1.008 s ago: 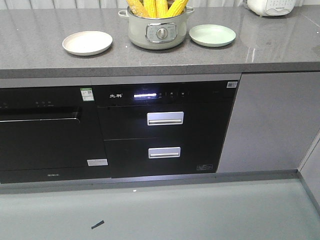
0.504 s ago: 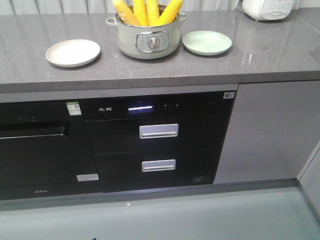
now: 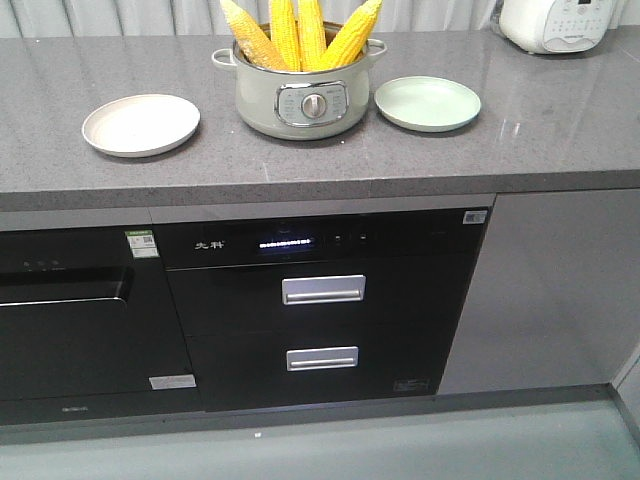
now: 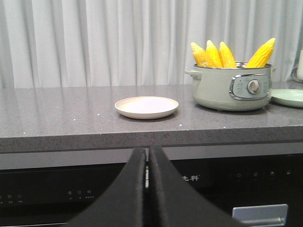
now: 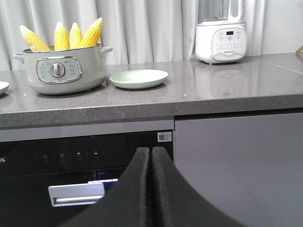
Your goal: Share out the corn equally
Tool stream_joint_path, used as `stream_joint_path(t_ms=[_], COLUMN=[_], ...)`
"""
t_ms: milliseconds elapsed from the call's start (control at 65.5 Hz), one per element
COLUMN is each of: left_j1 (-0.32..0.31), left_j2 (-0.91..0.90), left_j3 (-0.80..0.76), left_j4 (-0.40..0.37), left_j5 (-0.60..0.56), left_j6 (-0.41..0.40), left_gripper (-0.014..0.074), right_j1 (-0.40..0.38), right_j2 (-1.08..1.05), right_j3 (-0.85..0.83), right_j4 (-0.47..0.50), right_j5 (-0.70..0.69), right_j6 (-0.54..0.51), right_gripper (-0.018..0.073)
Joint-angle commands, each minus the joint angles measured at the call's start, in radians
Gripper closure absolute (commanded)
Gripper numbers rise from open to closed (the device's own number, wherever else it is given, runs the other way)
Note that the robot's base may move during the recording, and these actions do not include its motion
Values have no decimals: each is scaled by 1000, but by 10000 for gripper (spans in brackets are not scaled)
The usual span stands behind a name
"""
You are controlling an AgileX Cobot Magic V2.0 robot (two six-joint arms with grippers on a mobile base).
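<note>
Several yellow corn (image 3: 298, 32) cobs stand upright, tips up, in a pale green pot (image 3: 300, 104) on the grey counter (image 3: 330, 155). An empty cream plate (image 3: 140, 124) lies left of the pot and an empty green plate (image 3: 427, 103) right of it. In the left wrist view the corn (image 4: 214, 53) and cream plate (image 4: 147, 107) are beyond my left gripper (image 4: 147, 151), which is shut and empty, below the counter edge. My right gripper (image 5: 151, 151) is also shut and empty, low before the cabinets, with the corn (image 5: 61, 36) and green plate (image 5: 138, 78) up to its left.
A white blender-like appliance (image 3: 565, 22) stands at the counter's back right. Black built-in appliances with two silver drawer handles (image 3: 322, 289) fill the front under the counter, and a grey cabinet door (image 3: 555, 290) is to the right. White curtains hang behind.
The front view has shifted: counter, pot and plates sit lower in the frame and more of the corn shows. The things on the counter keep their places relative to each other.
</note>
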Motion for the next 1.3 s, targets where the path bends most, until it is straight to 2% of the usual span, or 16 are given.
stream_joint_path(t_ms=[0, 1282], left_j1=[-3, -3], left_j2=[-14, -14], left_j3=[13, 13], left_j4=[-9, -9], left_j5=[-69, -69], left_j6=[-2, -2], left_gripper=[603, 603], right_j1=[-6, -6], right_j2=[-1, -1], right_j3=[10, 10], right_j4=[-4, -4], right_j5=[-79, -79], right_j6=[0, 0], right_gripper=[565, 565])
